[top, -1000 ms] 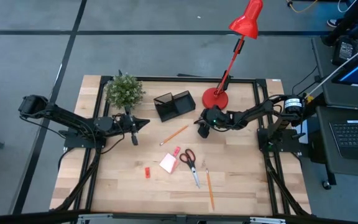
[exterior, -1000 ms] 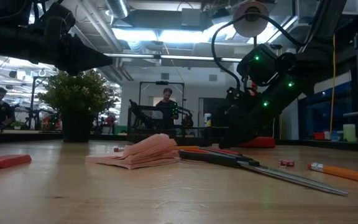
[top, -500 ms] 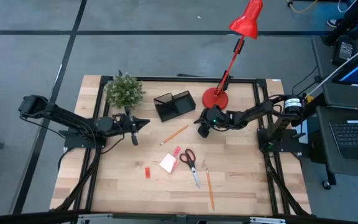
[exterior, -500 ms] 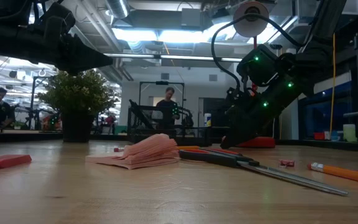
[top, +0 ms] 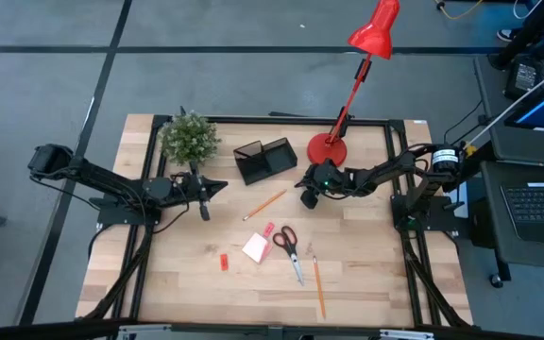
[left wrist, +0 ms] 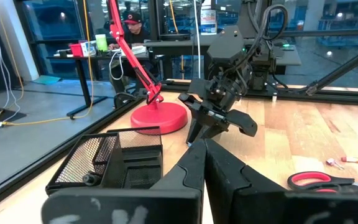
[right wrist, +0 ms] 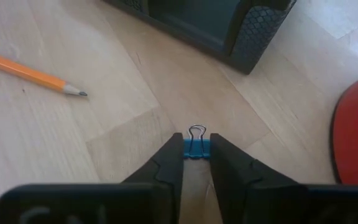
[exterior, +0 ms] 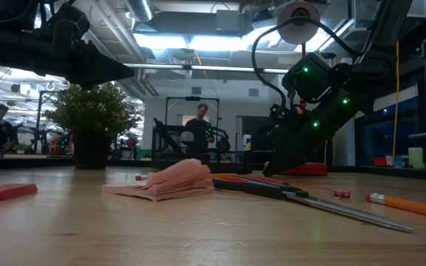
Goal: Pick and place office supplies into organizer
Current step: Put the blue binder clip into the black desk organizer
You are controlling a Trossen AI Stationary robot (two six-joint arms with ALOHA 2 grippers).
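A small blue binder clip [right wrist: 196, 148] lies on the wood between the black organizer [top: 264, 159] and the red lamp's base [top: 328, 149]. My right gripper [top: 307, 197] is down on it and shut on it. On the table's near half lie an orange pencil [top: 265, 204], the red-handled scissors [top: 289, 247], the white note pad [top: 256, 247], a pink block [top: 268, 229], a red block [top: 224, 262] and a second pencil [top: 318, 286]. My left gripper [top: 221, 186] waits shut to the organizer's left, above the table. My right gripper pinches the clip's blue body [right wrist: 196, 149] between its two fingertips [right wrist: 174, 152], one on each side. The fingers slant down from the table's right side. The clip lies on the table, its wire loop [right wrist: 196, 131] pointing away from the gripper toward the organizer.
A green potted plant [top: 189, 138] stands at the far left, and the red lamp's arm [top: 352, 90] leans out past the far edge. The organizer's corner [right wrist: 253, 37] is a short way beyond the clip. Bare wood lies along the table's left and right sides.
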